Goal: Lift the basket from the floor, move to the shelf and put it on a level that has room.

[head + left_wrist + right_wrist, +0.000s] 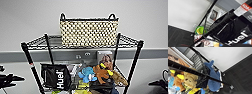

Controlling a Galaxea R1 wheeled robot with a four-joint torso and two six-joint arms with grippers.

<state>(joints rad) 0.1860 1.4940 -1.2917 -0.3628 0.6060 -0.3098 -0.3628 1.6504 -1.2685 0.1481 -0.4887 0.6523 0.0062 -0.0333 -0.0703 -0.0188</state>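
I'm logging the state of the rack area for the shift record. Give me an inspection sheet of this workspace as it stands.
Surface: top level of the shelf, black wire grid.
Job's things: basket stands upright on the top level, against the wall.
Clutter: tier below holds a black Huel bag, a blue plush, a brown plush and a picture box; a blue shark plush and green bowls lie lower down.
Grippers: left gripper and right gripper hang low beside the shelf, away from the basket.
Cables: nothing seen.
Surroundings: white wall, grey band with sockets, dark carpet.
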